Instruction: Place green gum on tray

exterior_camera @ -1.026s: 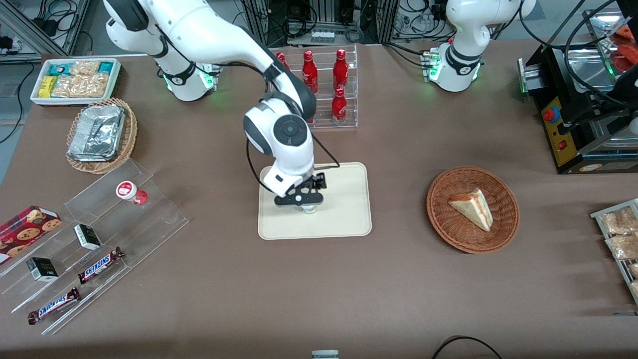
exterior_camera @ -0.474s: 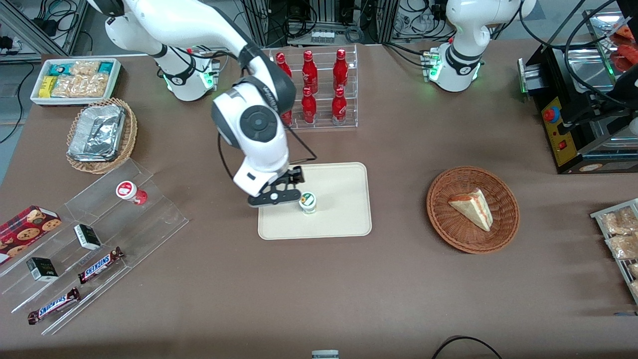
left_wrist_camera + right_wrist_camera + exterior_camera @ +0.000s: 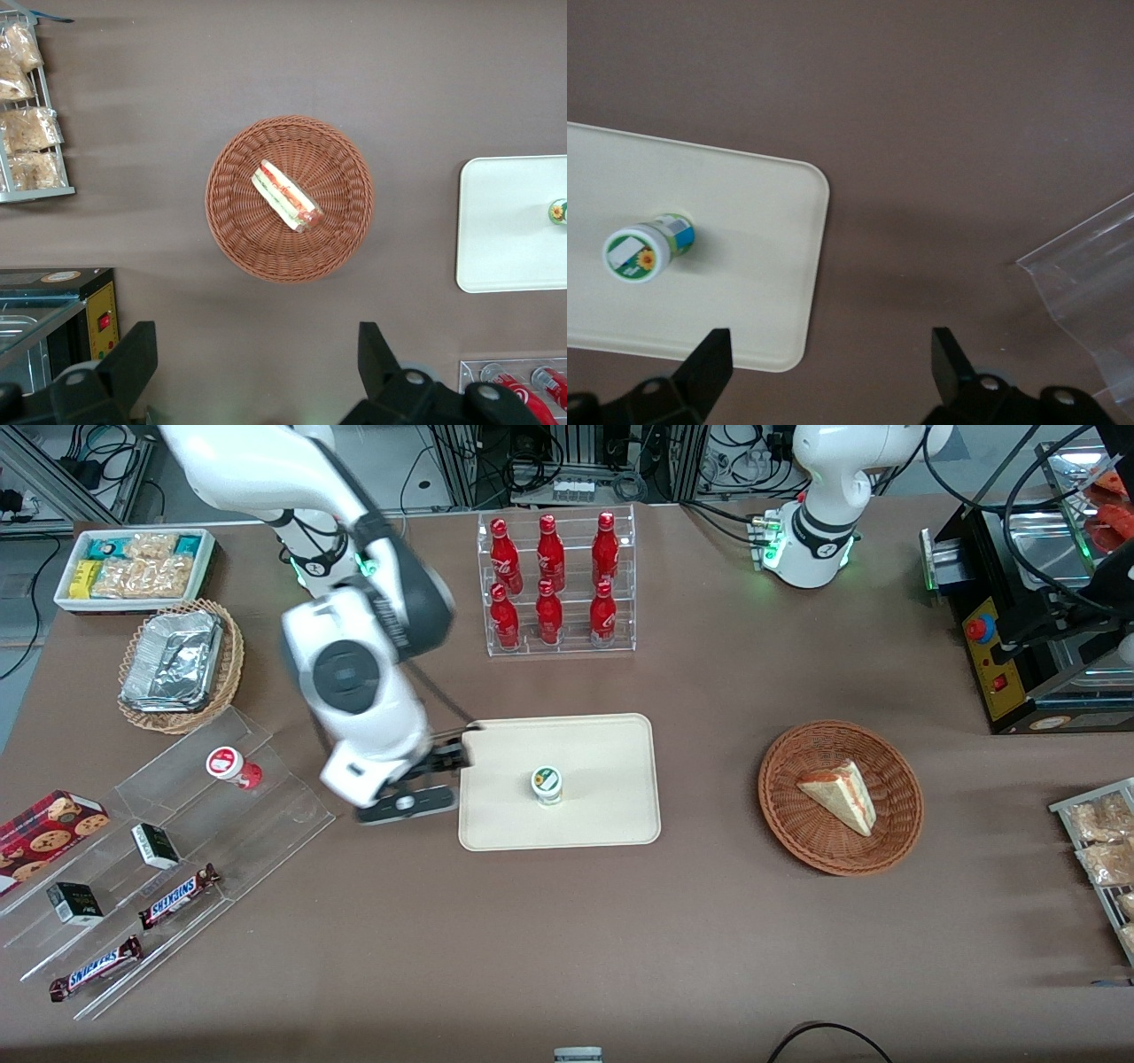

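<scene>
The green gum point(image 3: 547, 784), a small white canister with a green-and-white lid, stands upright on the cream tray point(image 3: 611, 797), near its middle. It also shows in the right wrist view point(image 3: 642, 251) on the tray point(image 3: 744, 266), and in the left wrist view point(image 3: 557, 212) on the tray point(image 3: 505, 230). My right gripper point(image 3: 407, 804) is open and empty, raised above the brown table beside the tray's edge, toward the working arm's end. In the right wrist view the gripper point(image 3: 830, 354) holds its jaws wide apart with nothing between them.
A clear acrylic stand point(image 3: 177, 850) holds the red-lidded canister point(image 3: 228, 765), small boxes and Snickers bars. A rack of red bottles point(image 3: 554, 584) stands farther from the front camera than the tray. A wicker basket with a sandwich point(image 3: 840, 797) lies toward the parked arm's end.
My gripper let go of the green gum on the tray, rose and moved off the tray toward the working arm's end. The gum stays standing on the tray.
</scene>
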`<action>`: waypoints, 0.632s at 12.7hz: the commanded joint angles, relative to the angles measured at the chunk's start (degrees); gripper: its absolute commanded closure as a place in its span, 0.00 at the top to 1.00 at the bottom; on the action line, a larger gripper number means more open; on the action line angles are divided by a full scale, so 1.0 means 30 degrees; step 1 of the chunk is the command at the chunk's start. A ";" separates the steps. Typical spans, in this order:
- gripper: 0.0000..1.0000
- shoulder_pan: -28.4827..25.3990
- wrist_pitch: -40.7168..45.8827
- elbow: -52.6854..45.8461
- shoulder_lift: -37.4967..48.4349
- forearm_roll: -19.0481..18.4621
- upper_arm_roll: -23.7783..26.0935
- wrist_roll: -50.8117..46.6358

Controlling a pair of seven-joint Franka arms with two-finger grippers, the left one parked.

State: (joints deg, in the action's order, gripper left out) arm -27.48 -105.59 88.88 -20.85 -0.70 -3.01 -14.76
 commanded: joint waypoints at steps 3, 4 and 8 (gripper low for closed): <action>1.00 0.3497 0.1330 0.1779 0.2581 0.0437 0.0214 0.3710; 1.00 0.4316 0.1476 0.1838 0.2903 0.0437 0.0185 0.4241; 1.00 0.6982 0.1626 0.3413 0.4922 0.0408 0.0214 0.4305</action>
State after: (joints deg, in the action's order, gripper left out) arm -10.16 -100.44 93.95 -11.03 -0.52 -3.02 -2.33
